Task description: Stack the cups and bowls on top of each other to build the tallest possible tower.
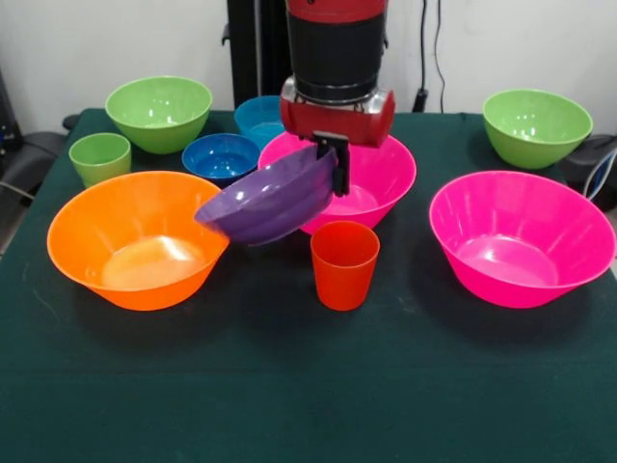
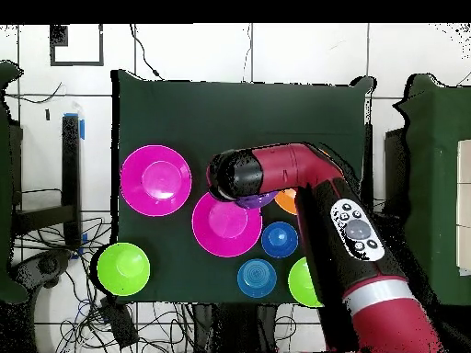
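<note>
My gripper point(image 1: 338, 166) is shut on the rim of the purple bowl point(image 1: 270, 198) and holds it tilted in the air, between the large orange bowl point(image 1: 135, 241) and the middle pink bowl point(image 1: 381, 174). The orange-red cup point(image 1: 344, 262) stands upright just in front of them. The light green cup point(image 1: 99, 157) stands at the far left. A second pink bowl point(image 1: 521, 236) sits at the right. A dark blue bowl point(image 1: 222, 156) and a light blue bowl point(image 1: 258, 118) sit behind the purple one. All bowls stand apart; nothing is stacked. In the overhead view the arm point(image 2: 276, 170) hides the gripper.
Two green bowls sit at the back corners, one left point(image 1: 159, 111) and one right point(image 1: 536, 125). The dark green table point(image 1: 308, 386) has open cloth along its front. In the overhead view the pink bowls point(image 2: 155, 179) point(image 2: 225, 225) lie left of the arm.
</note>
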You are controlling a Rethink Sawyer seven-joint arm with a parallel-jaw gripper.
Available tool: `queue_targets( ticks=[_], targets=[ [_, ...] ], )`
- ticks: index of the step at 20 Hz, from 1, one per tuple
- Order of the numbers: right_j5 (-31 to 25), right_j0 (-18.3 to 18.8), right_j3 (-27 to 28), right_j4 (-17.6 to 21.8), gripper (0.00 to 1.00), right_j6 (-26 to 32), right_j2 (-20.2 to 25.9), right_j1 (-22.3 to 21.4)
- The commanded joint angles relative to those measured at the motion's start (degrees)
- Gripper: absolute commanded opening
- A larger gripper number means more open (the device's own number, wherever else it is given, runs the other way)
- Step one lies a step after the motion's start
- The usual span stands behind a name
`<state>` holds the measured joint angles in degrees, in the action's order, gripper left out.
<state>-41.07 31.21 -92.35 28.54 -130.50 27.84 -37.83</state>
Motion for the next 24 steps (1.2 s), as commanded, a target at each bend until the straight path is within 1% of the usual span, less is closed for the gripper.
queue_targets(
  ticks=[1, 4, 8, 12, 13, 15, 18, 21, 24],
  targets=[
    [-4.7, -0.1, 5.5, 5.4, 0.0, 18.5, 3.8, 5.1],
    [-3.3, 1.0, 3.8, 6.1, 0.0, 19.2, 3.7, 4.8],
    [-1.9, 4.1, 0.4, 7.0, 0.0, 22.0, 4.0, 3.9],
    [-2.9, 5.1, -1.0, 7.3, 0.0, 23.3, 4.3, 2.9],
    [-2.9, 5.7, -1.9, 7.3, 0.0, 23.6, 4.4, 2.2],
    [-2.3, 8.3, -5.9, 7.6, 0.0, 24.8, 4.8, -0.5],
    [-2.1, 10.7, -9.1, 7.8, 0.0, 25.7, 5.4, -2.5],
    [-3.0, 13.3, -13.4, 7.1, 0.0, 26.6, 6.4, -6.2],
    [-3.6, 14.9, -15.9, 6.7, 0.0, 26.7, 6.9, -8.5]
  ],
)
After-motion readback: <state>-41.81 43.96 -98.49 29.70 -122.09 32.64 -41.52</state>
